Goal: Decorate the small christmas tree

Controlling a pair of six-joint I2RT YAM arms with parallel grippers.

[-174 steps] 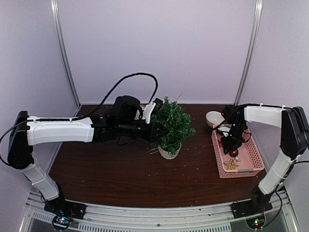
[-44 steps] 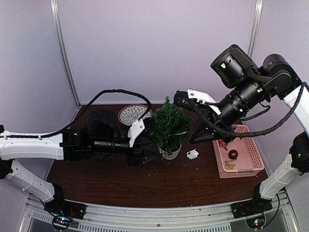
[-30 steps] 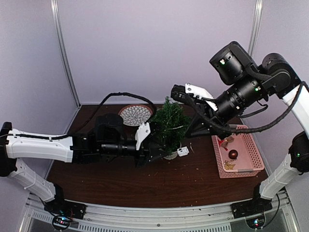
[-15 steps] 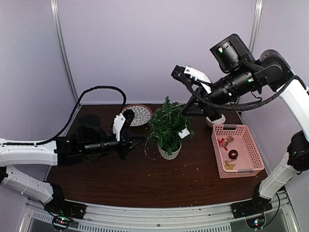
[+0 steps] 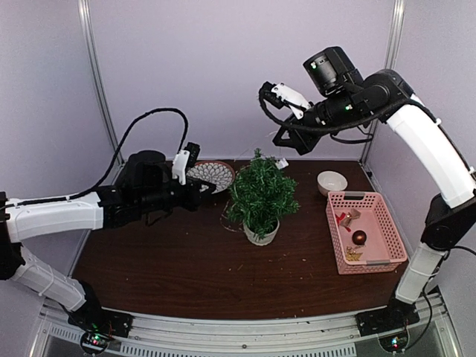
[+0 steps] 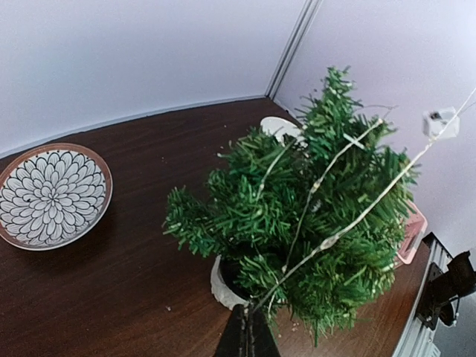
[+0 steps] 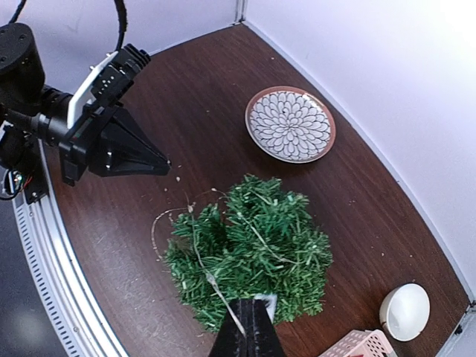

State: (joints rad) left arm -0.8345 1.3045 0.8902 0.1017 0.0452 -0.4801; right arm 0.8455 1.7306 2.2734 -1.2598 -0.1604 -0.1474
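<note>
1. One small christmas tree [image 5: 262, 195] stands upright in its white pot [image 5: 260, 234] at the middle of the table [image 5: 171, 260].
2. One light string [image 6: 327, 239] crosses the tree, with one small white box [image 5: 281, 162] hanging on it above the tree's top.
3. The left gripper [image 5: 202, 186], low and left of the tree, pinches the string's lower end.
4. The right gripper [image 5: 265, 93], high above the tree, pinches its upper part.
5. Behind the tree sit one patterned plate [image 5: 216, 172] and one white bowl [image 5: 332, 182].
6. One pink basket [image 5: 349, 195] holds one dark red ball [image 5: 359, 237] and one gold star [image 5: 351, 253].
</note>
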